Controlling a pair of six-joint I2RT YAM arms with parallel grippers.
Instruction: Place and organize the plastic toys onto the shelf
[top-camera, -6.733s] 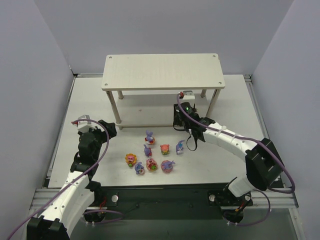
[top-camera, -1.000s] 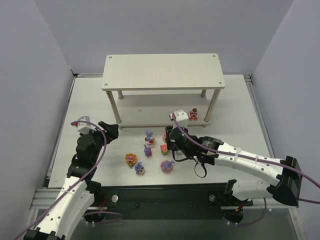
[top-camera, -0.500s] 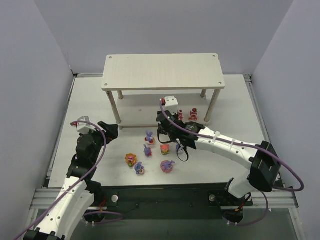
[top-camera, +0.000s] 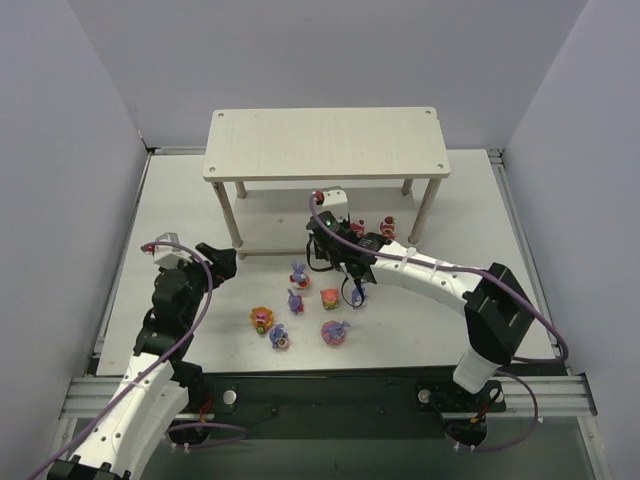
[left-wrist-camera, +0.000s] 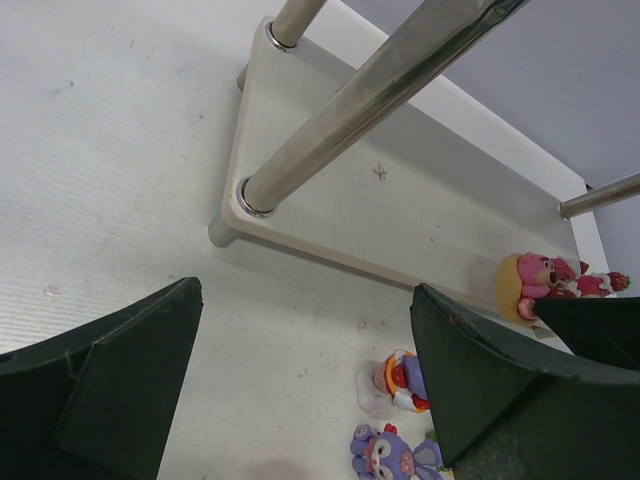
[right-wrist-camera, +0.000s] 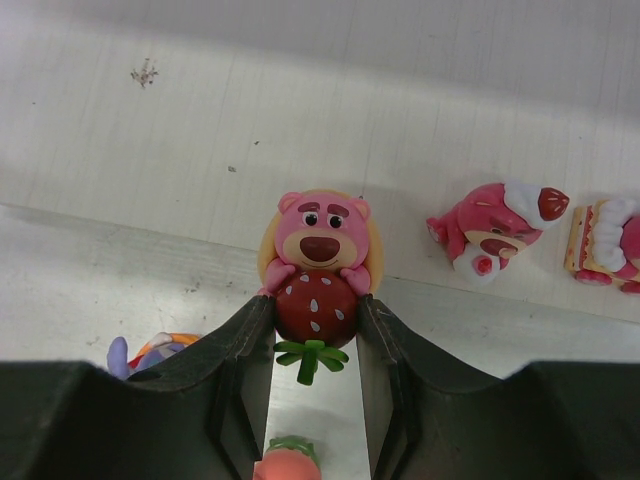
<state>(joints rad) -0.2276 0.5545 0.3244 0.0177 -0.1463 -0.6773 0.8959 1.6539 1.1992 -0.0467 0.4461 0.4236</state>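
Pink and glossy, the bear (right-wrist-camera: 320, 238) hugging a strawberry is pinched in my right gripper (right-wrist-camera: 315, 312). The jaws are drawn in narrow against the strawberry's sides, low on the figure, so the face is upright and looks outward. I judge that low grip is what lets it be stood down without toppling.

The bear is right at the front lip of the lower tier of the shelf (right-wrist-camera: 400, 90), directly ahead of my fingertips. Whether its base touches the board I cannot tell. To its right on the same tier stand a capped pink toy (right-wrist-camera: 495, 232) and, at the frame's edge, a cake-like toy (right-wrist-camera: 605, 240). They form a row along the front, which is why I think this bear belongs just beside them.

My left gripper (left-wrist-camera: 305, 345) is spread wide and holds nothing. It hangs over the worktop (top-camera: 190, 200) by the shelf's front left leg (left-wrist-camera: 222, 232). The loose toys (top-camera: 296, 300) lie clustered on the worktop in front of the shelf, between my two arms.
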